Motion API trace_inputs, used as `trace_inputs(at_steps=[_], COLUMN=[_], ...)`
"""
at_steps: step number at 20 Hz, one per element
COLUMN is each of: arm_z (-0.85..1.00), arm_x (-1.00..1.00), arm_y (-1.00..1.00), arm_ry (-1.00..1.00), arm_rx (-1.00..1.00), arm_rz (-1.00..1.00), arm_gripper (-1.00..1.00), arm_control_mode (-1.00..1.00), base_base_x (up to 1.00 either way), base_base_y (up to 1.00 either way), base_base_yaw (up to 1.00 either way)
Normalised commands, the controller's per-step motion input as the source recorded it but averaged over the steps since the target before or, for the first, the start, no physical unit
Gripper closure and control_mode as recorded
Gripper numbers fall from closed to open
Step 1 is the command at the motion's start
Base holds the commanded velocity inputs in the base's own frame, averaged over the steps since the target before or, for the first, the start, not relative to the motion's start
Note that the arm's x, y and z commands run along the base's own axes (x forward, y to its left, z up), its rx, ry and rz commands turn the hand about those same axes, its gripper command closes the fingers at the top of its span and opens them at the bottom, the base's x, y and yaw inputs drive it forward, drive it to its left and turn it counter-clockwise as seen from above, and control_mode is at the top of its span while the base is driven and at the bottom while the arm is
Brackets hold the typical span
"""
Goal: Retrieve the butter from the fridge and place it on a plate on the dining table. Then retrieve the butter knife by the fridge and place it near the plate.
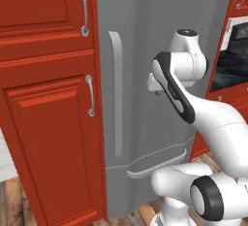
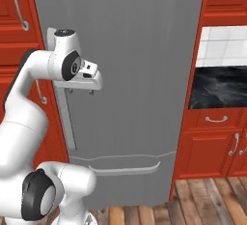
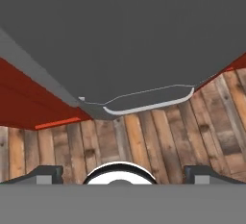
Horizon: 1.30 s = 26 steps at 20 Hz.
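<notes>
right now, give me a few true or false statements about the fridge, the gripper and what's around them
1. The fridge door is shut. True.
2. The gripper holds the butter. False: it is open and holds nothing.
3. The fridge's long handle runs upright. True.
4. The gripper grips that handle. False: in the right base view it hangs in front of the door, with nothing between its fingers.
5. Red cabinets stand on the fridge's left. True.
6. The floor is tiled white. False: it is wooden planks.
</notes>
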Motion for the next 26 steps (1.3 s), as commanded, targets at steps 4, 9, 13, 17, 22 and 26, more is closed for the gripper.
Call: trace_inputs(at_steps=[4, 9, 13, 17, 22, 26], arm_z=[0.0, 0.0, 0.0, 0.0, 0.0, 0.0], arm_x=[0.0, 0.0, 0.0, 0.0, 0.0, 0.0], arm_y=[0.0, 0.0, 0.0, 0.0, 0.0, 0.0], arm_ry=[0.0, 0.0, 0.0, 0.0, 0.0, 0.0], arm_rx=[0.0, 0.0, 0.0, 0.0, 0.0, 0.0], arm_rz=[0.0, 0.0, 0.0, 0.0, 0.0, 0.0], arm_gripper=[-1.0, -1.0, -1.0, -1.0, -1.0, -1.0], arm_control_mode=[1.0, 1.0, 1.0, 1.0, 1.0, 1.0], base_base_x=[-0.06, -0.04, -0.11, -0.25, -0.42, -0.51], base_base_y=[0.77, 0.54, 0.34, 0.17, 0.03, 0.0], base_base_yaw=[-0.21, -0.26, -0.28, -0.24, -0.02, -0.04])
